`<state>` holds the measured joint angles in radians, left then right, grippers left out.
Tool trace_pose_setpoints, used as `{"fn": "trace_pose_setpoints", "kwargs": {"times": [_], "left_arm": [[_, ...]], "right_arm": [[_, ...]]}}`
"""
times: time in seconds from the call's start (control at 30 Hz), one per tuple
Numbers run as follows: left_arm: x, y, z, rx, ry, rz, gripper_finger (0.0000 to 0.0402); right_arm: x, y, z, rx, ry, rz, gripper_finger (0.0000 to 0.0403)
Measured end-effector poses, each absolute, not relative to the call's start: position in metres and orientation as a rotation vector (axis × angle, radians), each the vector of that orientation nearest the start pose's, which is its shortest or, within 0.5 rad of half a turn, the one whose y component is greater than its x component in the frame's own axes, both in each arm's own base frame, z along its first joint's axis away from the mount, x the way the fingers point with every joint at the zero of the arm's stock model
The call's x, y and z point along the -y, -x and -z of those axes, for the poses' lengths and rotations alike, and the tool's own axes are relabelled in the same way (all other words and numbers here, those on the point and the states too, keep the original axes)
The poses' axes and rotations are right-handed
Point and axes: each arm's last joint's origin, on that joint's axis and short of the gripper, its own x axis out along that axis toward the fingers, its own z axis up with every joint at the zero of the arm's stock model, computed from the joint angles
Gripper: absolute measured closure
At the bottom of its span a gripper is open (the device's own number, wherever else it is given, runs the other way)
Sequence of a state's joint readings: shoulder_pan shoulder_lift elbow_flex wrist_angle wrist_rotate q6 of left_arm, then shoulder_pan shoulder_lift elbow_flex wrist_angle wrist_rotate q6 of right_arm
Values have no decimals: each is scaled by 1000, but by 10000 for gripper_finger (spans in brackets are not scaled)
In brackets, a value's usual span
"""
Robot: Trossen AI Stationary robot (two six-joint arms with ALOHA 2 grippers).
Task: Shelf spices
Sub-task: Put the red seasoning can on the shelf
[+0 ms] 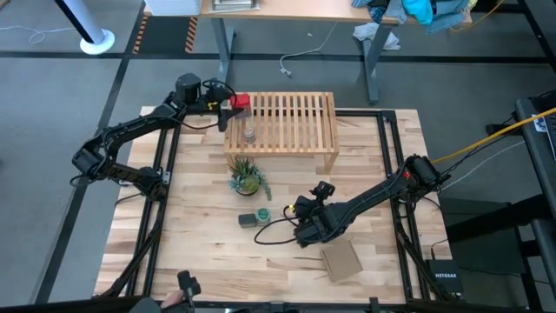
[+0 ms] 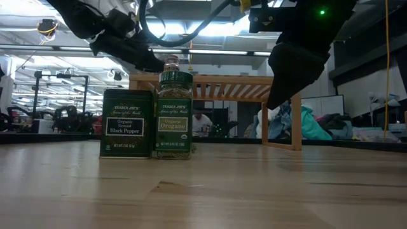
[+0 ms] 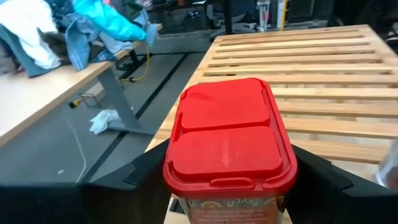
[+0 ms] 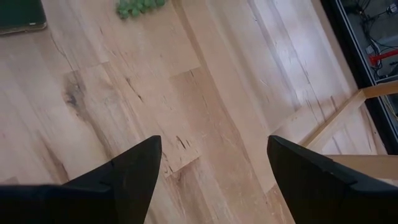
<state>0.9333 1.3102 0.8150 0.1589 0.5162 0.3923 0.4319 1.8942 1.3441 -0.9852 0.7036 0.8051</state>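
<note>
1. Currently the left gripper (image 1: 233, 102) is clamped on the red tin (image 1: 241, 102), holding it at the far left corner of the shelf (image 1: 295, 122); the left wrist view shows a finger on either side of the tin, with the slats just beyond.
2. So the step in hand looks like placing this tin on the rack. Whether its base already rests on the slats, I cannot tell.
3. The tiny clear jar (image 1: 249, 136) already stands on the shelf, near its left front edge.
4. The dark tin (image 1: 248, 219) and the green-capped jar (image 1: 263, 213) stand on the table in front of the potted plant (image 1: 247, 178).
5. The right gripper (image 1: 301, 211) hovers just right of that pair, jaws wide and empty.
6. Next, I judge, the left gripper must set the tin down upright, release and back away.
</note>
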Motion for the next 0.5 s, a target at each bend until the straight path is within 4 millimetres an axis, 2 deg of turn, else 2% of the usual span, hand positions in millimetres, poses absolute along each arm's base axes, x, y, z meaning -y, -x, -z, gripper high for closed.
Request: {"fn": "trace_pose_setpoints", "kwargs": {"times": [0.5], "left_arm": [[-211,-190,-265,-319,-181,-316,161]], "right_arm": [[-128,-323,-187,-1073,136,685,104]]}}
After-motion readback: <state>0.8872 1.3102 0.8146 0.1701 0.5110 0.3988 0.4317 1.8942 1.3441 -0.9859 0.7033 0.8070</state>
